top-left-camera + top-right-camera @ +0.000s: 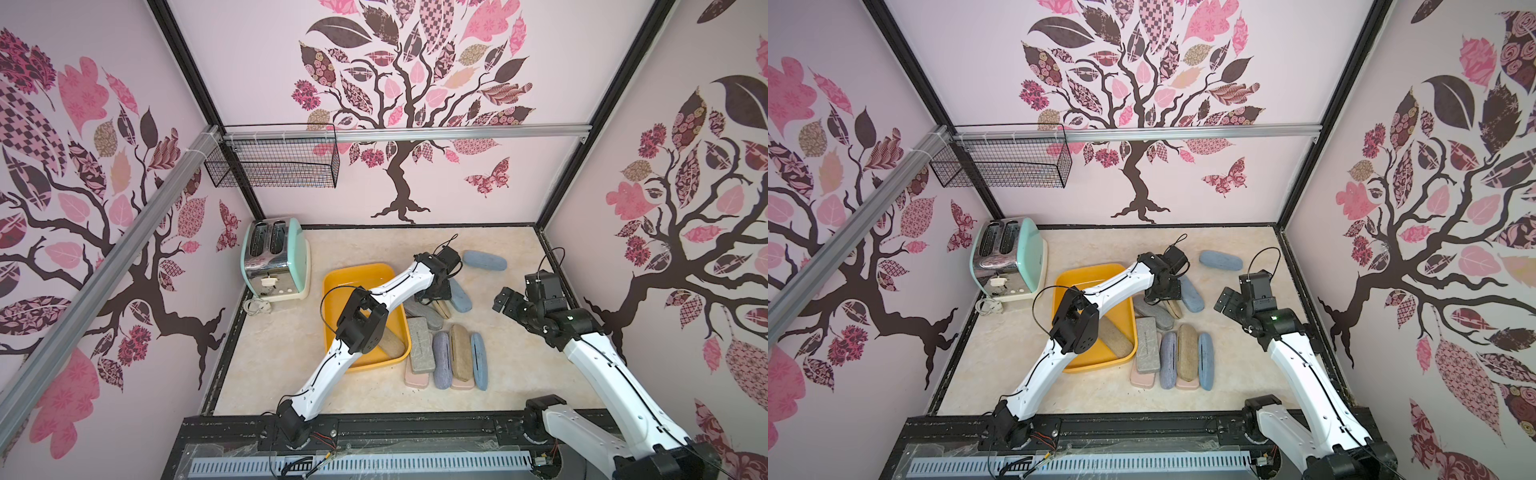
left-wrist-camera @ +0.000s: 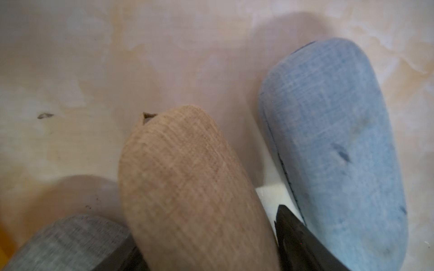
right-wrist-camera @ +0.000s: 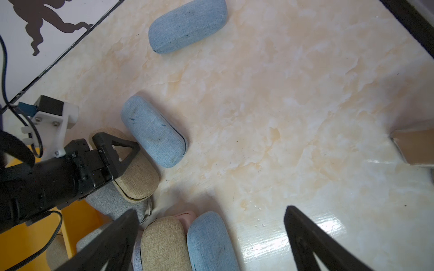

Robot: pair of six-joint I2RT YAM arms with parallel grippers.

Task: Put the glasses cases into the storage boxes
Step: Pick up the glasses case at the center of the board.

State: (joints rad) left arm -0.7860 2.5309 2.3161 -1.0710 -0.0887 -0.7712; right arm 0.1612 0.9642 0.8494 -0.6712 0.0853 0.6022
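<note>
The yellow storage box lies left of centre in both top views with one tan case in it. My left gripper reaches over the box and is open around a tan glasses case, which leans on a grey oval case. A blue case lies right beside it. Another blue case sits farther back. Several cases lie in a row nearer the front. My right gripper hovers open at the right, holding nothing.
A mint and chrome toaster stands at the back left with its plug on the table. A black wire basket hangs on the back rail. A brown cardboard piece shows in the right wrist view.
</note>
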